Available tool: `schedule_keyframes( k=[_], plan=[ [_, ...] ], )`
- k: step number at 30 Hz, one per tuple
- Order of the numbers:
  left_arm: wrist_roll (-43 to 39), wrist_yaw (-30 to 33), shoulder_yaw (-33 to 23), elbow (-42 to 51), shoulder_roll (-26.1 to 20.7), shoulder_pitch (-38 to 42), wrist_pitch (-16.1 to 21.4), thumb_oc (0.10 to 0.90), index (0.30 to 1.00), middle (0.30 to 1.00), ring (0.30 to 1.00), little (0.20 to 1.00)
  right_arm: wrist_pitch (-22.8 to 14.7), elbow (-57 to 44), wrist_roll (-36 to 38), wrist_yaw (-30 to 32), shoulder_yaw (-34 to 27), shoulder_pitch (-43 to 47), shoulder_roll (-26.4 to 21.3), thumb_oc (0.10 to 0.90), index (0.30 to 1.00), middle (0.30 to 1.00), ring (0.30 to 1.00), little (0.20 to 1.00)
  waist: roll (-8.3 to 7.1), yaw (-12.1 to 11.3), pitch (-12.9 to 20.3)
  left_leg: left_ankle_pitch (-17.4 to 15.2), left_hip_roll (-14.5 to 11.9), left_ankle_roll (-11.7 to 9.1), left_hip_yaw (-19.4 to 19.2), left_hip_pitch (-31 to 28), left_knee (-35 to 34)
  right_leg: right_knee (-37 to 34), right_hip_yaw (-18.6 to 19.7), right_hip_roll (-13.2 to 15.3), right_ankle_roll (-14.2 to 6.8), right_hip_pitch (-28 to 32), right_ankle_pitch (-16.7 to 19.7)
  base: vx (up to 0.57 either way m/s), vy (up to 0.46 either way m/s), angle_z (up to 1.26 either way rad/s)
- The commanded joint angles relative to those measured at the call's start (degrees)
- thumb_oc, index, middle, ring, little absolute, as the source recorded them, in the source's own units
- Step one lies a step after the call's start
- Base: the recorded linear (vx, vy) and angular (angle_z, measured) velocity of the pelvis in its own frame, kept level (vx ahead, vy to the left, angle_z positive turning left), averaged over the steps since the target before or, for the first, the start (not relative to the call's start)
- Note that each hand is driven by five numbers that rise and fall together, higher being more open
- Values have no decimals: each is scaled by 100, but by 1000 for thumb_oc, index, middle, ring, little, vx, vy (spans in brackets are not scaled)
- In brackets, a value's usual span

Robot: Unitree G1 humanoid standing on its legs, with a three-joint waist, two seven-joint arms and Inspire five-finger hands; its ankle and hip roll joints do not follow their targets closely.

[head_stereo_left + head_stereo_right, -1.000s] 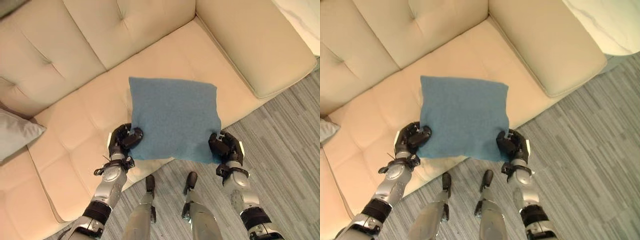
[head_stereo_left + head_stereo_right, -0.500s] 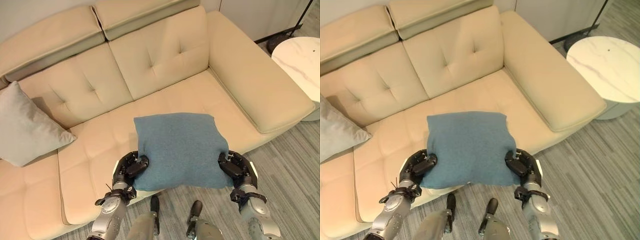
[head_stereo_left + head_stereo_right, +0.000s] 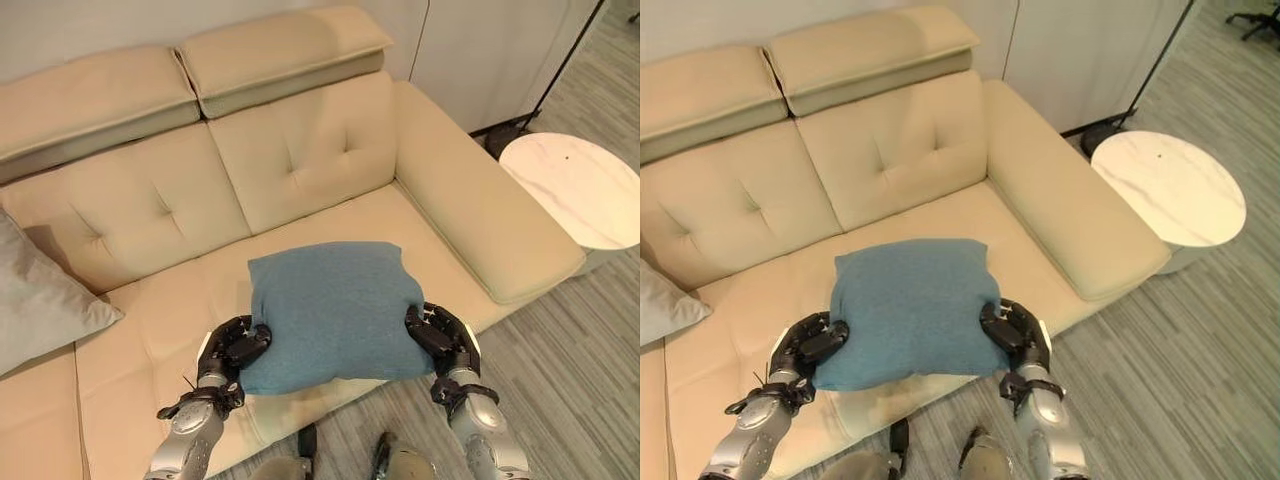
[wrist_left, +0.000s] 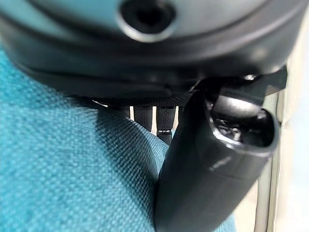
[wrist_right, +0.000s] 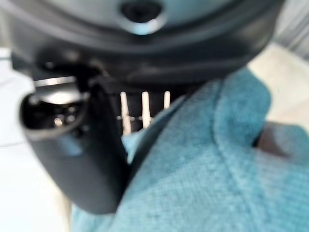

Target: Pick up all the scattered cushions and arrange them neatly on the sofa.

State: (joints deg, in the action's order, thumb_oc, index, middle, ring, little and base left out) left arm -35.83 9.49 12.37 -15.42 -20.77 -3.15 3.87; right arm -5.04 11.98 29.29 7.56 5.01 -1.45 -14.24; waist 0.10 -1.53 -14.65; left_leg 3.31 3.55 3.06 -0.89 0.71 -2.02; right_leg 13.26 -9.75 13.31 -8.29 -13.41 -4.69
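Observation:
I hold a blue cushion flat between both hands, above the front edge of the cream sofa. My left hand is shut on its left edge and my right hand is shut on its right edge. The left wrist view shows my thumb pressed into the blue cloth; the right wrist view shows the thumb on the cloth the same way. A grey cushion leans on the sofa at the far left.
A round white marble side table stands right of the sofa arm. Grey striped floor runs along the sofa's front. A dark lamp base sits behind the table.
The camera has tilted up, bringing more of the sofa back and the side table into view. The blue cushion stays held in both hands, now slightly bunched between them.

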Motion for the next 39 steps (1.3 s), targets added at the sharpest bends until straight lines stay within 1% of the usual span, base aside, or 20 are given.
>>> schedule_keyframes(
  k=[1, 3, 4, 7, 8, 9, 11, 12, 13, 17, 19, 24, 25, 26, 27, 29, 31, 33, 34, 39],
  plan=[
    [341, -541, 541, 994, 430, 709, 794, 400, 300, 300, 300, 300, -772, -1075, -152, -516, 223, 758, 93, 400, 300, 300, 300, 300, 117, 112, 468, -794, -264, -266, 53, 92, 382, -357, 325, -389, -71, 403, 274, 106, -114, 46],
    [323, -510, 563, 963, 456, 826, 827, 400, 300, 300, 300, 300, -778, -1044, -155, -492, 209, 775, 104, 400, 300, 300, 300, 300, 84, 161, 460, -808, -261, -318, 193, 94, 394, -388, 521, -423, -100, 361, 371, 109, -153, 71],
    [324, -517, 580, 950, 457, 847, 817, 400, 300, 300, 300, 300, -770, -1031, -161, -500, 214, 763, 105, 400, 300, 300, 300, 300, 60, 162, 484, -830, -261, -351, 239, 85, 394, -482, 473, -406, -84, 450, 360, 140, -191, 75],
    [284, -537, 546, 985, 482, 775, 785, 400, 300, 300, 300, 300, -759, -1004, -136, -547, 208, 595, 102, 400, 300, 300, 300, 300, 6, 181, 561, -843, -326, -492, 417, 73, 455, -708, 241, -408, 4, 722, 295, 167, -263, 42],
    [207, -539, 544, 993, 541, 722, 783, 400, 300, 300, 300, 300, -762, -981, -105, -556, 190, 525, 46, 400, 300, 300, 300, 300, -6, 184, 601, -856, -424, -629, 476, 117, 581, -889, 4, -459, 58, 918, 261, 185, -443, 97],
    [190, -530, 549, 1003, 583, 666, 754, 400, 300, 300, 300, 300, -783, -996, -58, -552, 167, 516, -6, 400, 300, 300, 300, 300, -12, 205, 576, -839, -509, -761, 481, 234, 853, -1071, -213, -533, 154, 1161, 210, 148, -401, 124],
    [139, -501, 533, 985, 619, 642, 753, 400, 300, 300, 300, 300, -804, -998, -47, -527, 166, 526, -96, 400, 300, 300, 300, 300, -48, 184, 527, -781, -550, -834, 337, 409, 1175, -1174, -382, -543, 222, 1302, 183, 40, -211, 94],
    [105, -501, 517, 970, 642, 631, 750, 400, 300, 300, 300, 300, -776, -997, -25, -520, 147, 506, -108, 400, 300, 300, 300, 300, -59, 202, 517, -779, -595, -815, 199, 476, 1289, -1222, -457, -551, 252, 1378, 152, 14, -169, 29],
    [73, -507, 523, 951, 681, 632, 739, 400, 300, 300, 300, 300, -774, -1002, -10, -477, 89, 474, -126, 400, 300, 300, 300, 300, -113, 232, 482, -739, -694, -719, -257, 646, 1446, -1346, -598, -562, 297, 1522, 112, 17, -126, 39],
    [110, -511, 585, 900, 719, 646, 679, 400, 300, 300, 300, 300, -784, -1000, 12, -381, -5, 442, -64, 400, 300, 300, 300, 300, -161, 229, 498, -722, -628, -624, -822, 950, 1396, -1537, -763, -664, 295, 1730, 40, 52, -53, 48],
    [116, -522, 569, 918, 706, 639, 670, 400, 300, 300, 300, 300, -795, -979, 30, -352, -21, 461, -39, 400, 300, 300, 300, 300, -183, 207, 498, -621, -624, -575, -945, 1076, 1450, -1538, -803, -665, 320, 1678, 70, 10, 26, 27],
    [144, -557, 497, 979, 620, 450, 587, 400, 300, 300, 300, 300, -743, -922, 59, -401, -5, 430, 161, 400, 300, 300, 300, 300, -227, 161, 678, -762, -504, -406, -884, 659, 978, -1308, -827, -633, 195, 1762, -52, 169, 137, 5],
    [181, -553, 433, 1036, 544, 403, 576, 400, 300, 300, 300, 300, -723, -891, 28, -435, 27, 489, 200, 400, 300, 300, 300, 300, -223, 113, 686, -863, -456, -291, -918, 486, 874, -789, -790, -512, 109, 1666, -142, 125, 200, -6],
    [181, -553, 433, 1037, 543, 403, 575, 400, 300, 300, 300, 300, -723, -891, 28, -435, 27, 490, 201, 400, 300, 300, 300, 300, -226, 108, 685, -863, -453, -290, -923, 482, 870, -778, -784, -508, 108, 1661, -148, 110, 208, -15],
    [213, -552, 391, 1095, 495, 384, 590, 400, 300, 300, 300, 300, -723, -895, 33, -463, 38, 504, 240, 400, 300, 300, 300, 300, -214, 95, 675, -918, -438, -229, -946, 384, 816, -458, -770, -423, 54, 1558, -168, 69, 124, -18],
    [248, -520, 340, 1137, 412, 385, 608, 400, 300, 300, 300, 300, -714, -910, 58, -485, 68, 536, 314, 400, 300, 300, 300, 300, -215, 84, 624, -984, -406, -134, -950, 277, 803, 176, -712, -264, -114, 1294, -28, 96, 150, -12],
    [230, -470, 243, 1143, 391, 403, 658, 400, 300, 300, 300, 300, -672, -927, 74, -539, 92, 512, 363, 400, 300, 300, 300, 300, -163, 119, 589, -1001, -394, -95, -811, 134, 710, 540, -463, -238, -170, 917, 171, 106, 80, 2],
    [230, -462, 220, 1138, 394, 408, 670, 400, 300, 300, 300, 300, -663, -932, 56, -553, 100, 519, 349, 400, 300, 300, 300, 300, -131, 120, 580, -999, -399, -102, -784, 64, 632, 486, -460, -204, -147, 842, 167, 110, 11, 18],
    [238, -472, 224, 1136, 406, 410, 671, 400, 300, 300, 300, 300, -644, -943, 25, -571, 113, 533, 317, 400, 300, 300, 300, 300, -96, 119, 582, -987, -399, -126, -727, -18, 517, 177, -435, -180, -93, 795, 121, 120, -14, 10],
    [247, -484, 236, 1151, 430, 412, 693, 400, 300, 300, 300, 300, -654, -958, -29, -575, 121, 556, 275, 400, 300, 300, 300, 300, -96, 146, 554, -977, -372, -192, -596, -128, 415, -349, -227, -193, -99, 772, 262, 104, -61, 4]
  ],
)
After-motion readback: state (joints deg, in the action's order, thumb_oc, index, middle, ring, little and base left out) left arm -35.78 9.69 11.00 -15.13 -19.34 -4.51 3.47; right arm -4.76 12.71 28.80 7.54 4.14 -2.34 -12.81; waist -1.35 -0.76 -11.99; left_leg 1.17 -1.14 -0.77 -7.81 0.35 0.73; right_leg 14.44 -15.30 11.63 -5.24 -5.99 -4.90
